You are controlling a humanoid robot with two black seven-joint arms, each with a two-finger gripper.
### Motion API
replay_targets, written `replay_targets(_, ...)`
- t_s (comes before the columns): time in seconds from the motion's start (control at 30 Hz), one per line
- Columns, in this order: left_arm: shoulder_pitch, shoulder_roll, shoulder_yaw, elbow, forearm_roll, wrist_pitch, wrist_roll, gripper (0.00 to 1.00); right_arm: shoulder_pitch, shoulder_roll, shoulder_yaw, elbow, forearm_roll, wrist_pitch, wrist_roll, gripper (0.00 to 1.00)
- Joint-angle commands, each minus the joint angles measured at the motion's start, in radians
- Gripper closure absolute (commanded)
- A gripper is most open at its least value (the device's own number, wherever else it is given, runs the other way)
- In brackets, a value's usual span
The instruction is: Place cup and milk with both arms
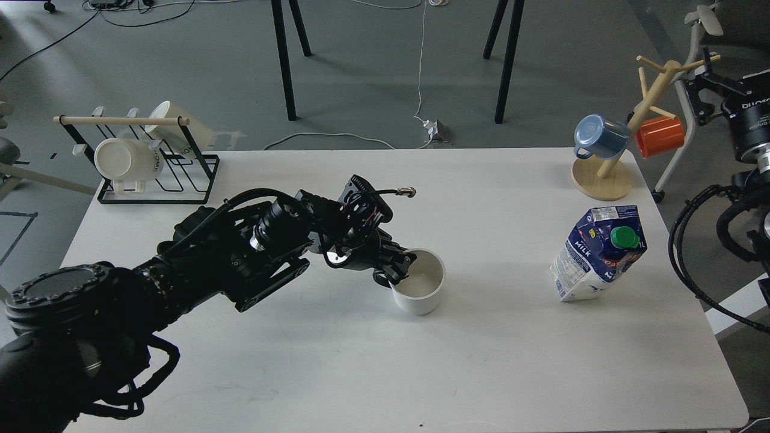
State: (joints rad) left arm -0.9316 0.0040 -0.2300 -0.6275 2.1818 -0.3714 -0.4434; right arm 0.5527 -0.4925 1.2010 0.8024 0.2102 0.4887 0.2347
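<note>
The cup (pixel 420 290) is a white mug with a cream interior, standing upright on the white table (pixel 337 373) near its middle. My left gripper (pixel 397 269) is at the cup's left rim, with one dark finger (pixel 408 262) over the rim inside and the other outside, closed on the wall. The cup's black handle is hidden behind the gripper. The milk (pixel 595 252) is a blue and white carton with a green cap, standing alone at the right of the table. Only parts and cables of my right arm (pixel 749 126) show at the right edge; its gripper is partly in view.
A black wire rack (pixel 159 180) with white mugs stands at the table's back left. A wooden cup tree (pixel 604 174) with a blue cup (pixel 598 137) and an orange cup (pixel 660 136) stands at the back right. Black table legs and floor cables lie beyond.
</note>
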Motion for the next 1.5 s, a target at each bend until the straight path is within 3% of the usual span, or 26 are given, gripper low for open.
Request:
replay_targets(0.0, 0.007, 0.01, -0.015, -0.008, 0.0, 0.002, 0.0, 0.58, -0.008, 0.0, 0.0, 0.0, 0.0, 0.0, 0.0, 0.01)
replay_targets(0.07, 0.004, 0.017, -0.04, -0.02, 0.0, 0.012, -0.004, 0.38, -0.02, -0.001, 0.002, 0.001, 0.0, 0.0, 0.0, 0.01)
replay_targets(0.23, -0.003, 0.119, -0.138, -0.129, -0.167, -0.029, -0.006, 0.33, -0.042, -0.046, 0.005, 0.003, 0.003, 0.0, -0.001, 0.01)
replay_targets(0.4, -0.042, 0.185, -0.192, -0.136, -0.419, -0.035, -0.009, 0.16, -0.1, -0.047, 0.049, 0.02, 0.005, 0.0, -0.003, 0.01)
replay_targets(0.6, -0.039, 0.27, -0.434, -0.138, -0.944, -0.04, -0.012, 0.02, -0.293, -0.064, 0.132, 0.202, 0.005, 0.0, 0.0, 0.01)
replay_targets(0.9, 0.02, 0.408, -0.489, -0.115, -1.822, -0.044, -0.005, 0.01, -0.657, -0.049, 0.207, 0.411, 0.02, 0.0, 0.017, 0.01)
replay_targets(0.97, 0.043, 0.436, -0.486, -0.103, -2.0, -0.047, 0.012, 0.01, -0.746, -0.043, 0.207, 0.455, 0.02, 0.0, 0.049, 0.02)
replay_targets(1.03, 0.08, 0.442, -0.486, -0.078, -2.108, -0.057, 0.057, 0.01, -0.816, -0.015, 0.204, 0.483, 0.02, 0.0, 0.087, 0.02)
replay_targets(1.13, 0.134, 0.442, -0.489, -0.034, -2.214, -0.063, 0.1, 0.01, -0.901, 0.052, 0.19, 0.503, 0.02, 0.0, 0.089, 0.01)
replay_targets(1.47, 0.189, 0.444, -0.489, 0.029, -2.285, -0.072, 0.097, 0.01, -0.89, 0.235, 0.046, 0.498, 0.014, 0.0, 0.086, 0.01)
